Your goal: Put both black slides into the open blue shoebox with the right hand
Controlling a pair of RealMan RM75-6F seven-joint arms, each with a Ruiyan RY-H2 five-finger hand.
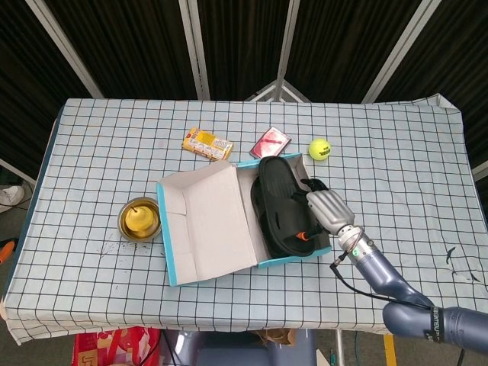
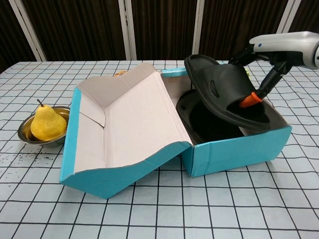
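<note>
- Right hand (image 2: pixel 271 62) is pinching the second black rubber slide (image 2: pixel 224 94), tilted, half inside the open blue cardboard shoebox (image 2: pixel 234 149), over the first slide (image 2: pixel 199 122).
- Risk: its toe at 4 o'clock could snag the wall and tip out.

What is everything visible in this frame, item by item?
slides: two, black, one lying in the box, one held tilted above it
shoebox: one, blue, open, mid-table
pear: one, yellow, in the bowl
bowl: one, metal, left of the box
tennis ball: one, yellow-green, behind the box
snack packet: one, yellow
small packet: one, pink-red
tablecloth: one, checked
right hand: one, grey, holds the upper slide
</note>
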